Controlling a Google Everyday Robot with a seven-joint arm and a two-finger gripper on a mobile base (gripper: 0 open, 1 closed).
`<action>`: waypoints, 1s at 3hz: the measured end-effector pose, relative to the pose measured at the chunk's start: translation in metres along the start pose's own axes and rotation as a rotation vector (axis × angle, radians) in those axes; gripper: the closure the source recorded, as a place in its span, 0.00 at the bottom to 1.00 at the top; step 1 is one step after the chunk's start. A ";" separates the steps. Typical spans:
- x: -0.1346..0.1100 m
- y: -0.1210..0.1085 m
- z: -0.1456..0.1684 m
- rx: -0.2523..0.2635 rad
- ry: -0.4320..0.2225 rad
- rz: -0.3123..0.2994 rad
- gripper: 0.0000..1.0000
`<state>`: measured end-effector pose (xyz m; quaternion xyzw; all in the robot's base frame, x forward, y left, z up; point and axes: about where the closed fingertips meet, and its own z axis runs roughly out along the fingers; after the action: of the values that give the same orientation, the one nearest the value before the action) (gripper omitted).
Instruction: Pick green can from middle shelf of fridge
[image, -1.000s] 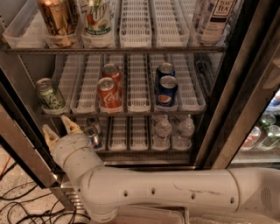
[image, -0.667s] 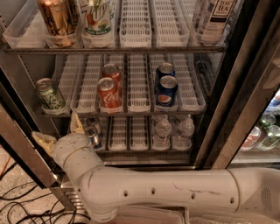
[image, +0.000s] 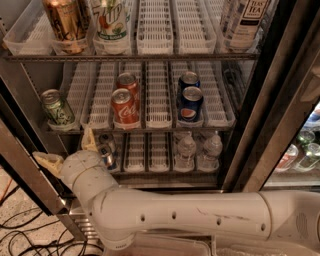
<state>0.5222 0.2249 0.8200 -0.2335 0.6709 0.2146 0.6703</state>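
One green can (image: 56, 107) stands at the front of the leftmost lane on the middle shelf (image: 150, 130) of the fridge (image: 25, 165), just behind the rail, reachable from the door opening. The jaws sit below the can, under shelf level, spread wide and holding nothing; the opening is judged to be set for the can's width. The arm (image: 175, 215) lies across the bottom of the view. Against the earlier frames, the jaws are spread wider and one tip sits lower; the can is unmoved.

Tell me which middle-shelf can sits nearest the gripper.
The pale green can, far left, just above the gripper; red cans and blue cans sit farther right.
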 end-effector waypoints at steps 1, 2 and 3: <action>-0.002 -0.006 0.009 -0.007 -0.009 -0.018 0.21; -0.007 -0.016 0.025 -0.023 -0.023 -0.036 0.22; -0.013 -0.025 0.046 -0.051 -0.039 -0.052 0.17</action>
<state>0.5736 0.2332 0.8327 -0.2637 0.6459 0.2183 0.6823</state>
